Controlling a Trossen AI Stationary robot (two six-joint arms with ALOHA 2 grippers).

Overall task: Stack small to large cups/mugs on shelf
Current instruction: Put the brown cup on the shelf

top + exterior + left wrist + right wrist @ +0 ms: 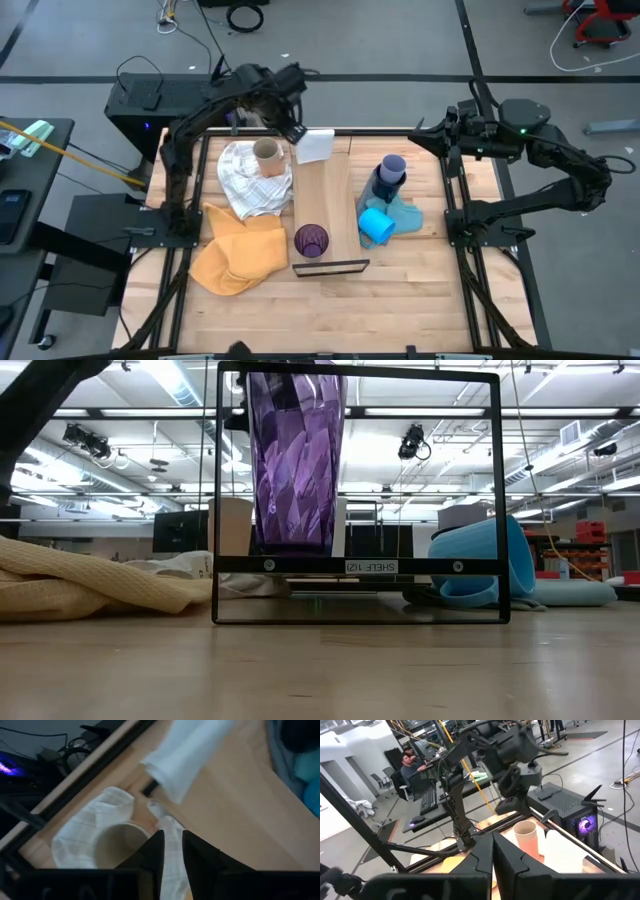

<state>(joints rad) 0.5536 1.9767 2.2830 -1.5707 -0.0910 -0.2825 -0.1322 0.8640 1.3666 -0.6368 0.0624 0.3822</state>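
Note:
The dark purple tumbler (311, 241) stands upright on the wooden shelf (326, 195), at the end with the black frame (355, 565). The tan cup (267, 155) stands upright on the white cloth (245, 180). The light blue mug (375, 225) lies on its side on the blue cloth (405, 213). The lavender cup (393, 167) sits on top of the navy mug (380, 188). My left gripper (296, 131) hovers above and beside the tan cup (117, 845), fingers slightly open (172, 851). My right gripper (493, 851) is shut and empty at the far right. The orange cup is out of view.
A small white cloth (315, 147) lies at the shelf's far end. A yellow cloth (238, 255) lies bunched at the near left. A computer stands past the far edge. A person (412, 762) sits in the room beyond the table.

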